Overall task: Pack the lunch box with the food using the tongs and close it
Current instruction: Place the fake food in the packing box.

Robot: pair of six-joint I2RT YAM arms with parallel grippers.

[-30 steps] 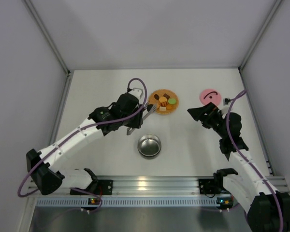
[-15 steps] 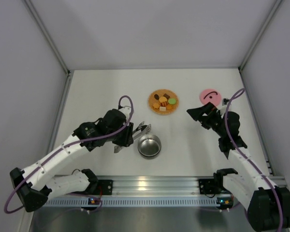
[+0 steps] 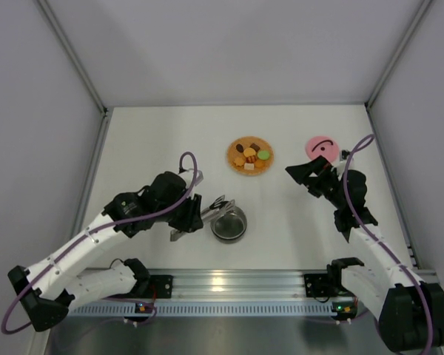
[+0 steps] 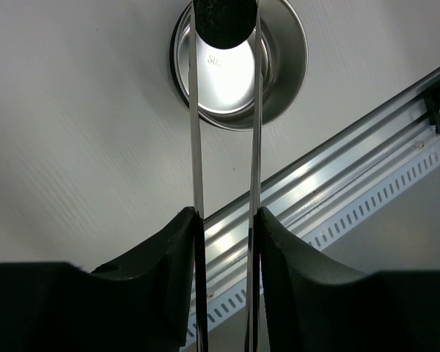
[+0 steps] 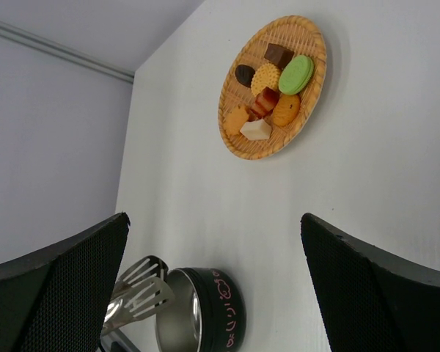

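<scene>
Tongs (image 4: 194,110), squeezed between the left gripper's (image 4: 225,220) fingers, pinch a black piece (image 4: 225,20) over the steel lunch box (image 4: 293,81) at near centre (its inner stamp is too faint to read, and pink doodles mark its black band). Right gripper (image 5: 214,216) hangs with fingers spread wide. Pink lid (image 3: 320,146) lies far right, and the other food (image 5: 268,92) sits on the woven plate (image 5: 319,44).

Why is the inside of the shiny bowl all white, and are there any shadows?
Left wrist view: light bounces off the polished bottom of the lunch box as white glare, and the near jaws show as plain black. Right wrist view: the food on the plate is sharp and evenly lit. Top view: soft light, only faint shadows on the table.
</scene>
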